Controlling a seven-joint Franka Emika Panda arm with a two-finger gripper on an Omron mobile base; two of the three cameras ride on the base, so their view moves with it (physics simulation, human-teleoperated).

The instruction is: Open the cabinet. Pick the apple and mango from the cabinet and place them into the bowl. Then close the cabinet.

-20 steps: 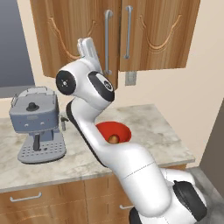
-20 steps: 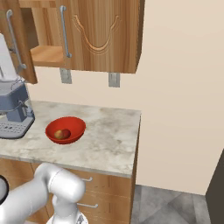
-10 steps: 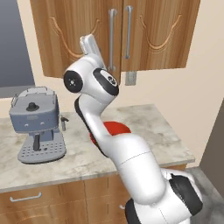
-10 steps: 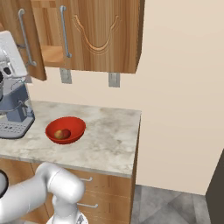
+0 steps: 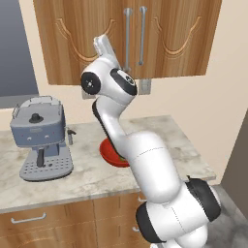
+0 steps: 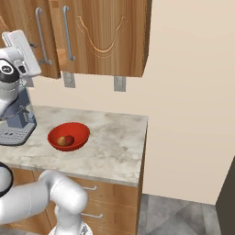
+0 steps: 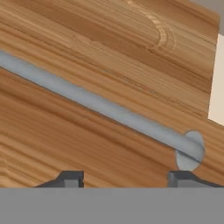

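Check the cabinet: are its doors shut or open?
Open: in the right base view the left door of the cabinet stands slightly ajar, the handles side by side.

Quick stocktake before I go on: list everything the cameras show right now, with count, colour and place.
cabinet: one, brown wood, on the wall above the counter, left door slightly ajar
door handles: two, silver bars, vertical at the cabinet's middle
bowl: one, red, on the counter, holding fruit
fruit: yellowish-red pieces in the bowl, count unclear
coffee machine: one, grey, left end of the counter
counter: one, marbled beige
drawers: wooden, under the counter
gripper: one, dark tips, open, close to a door handle
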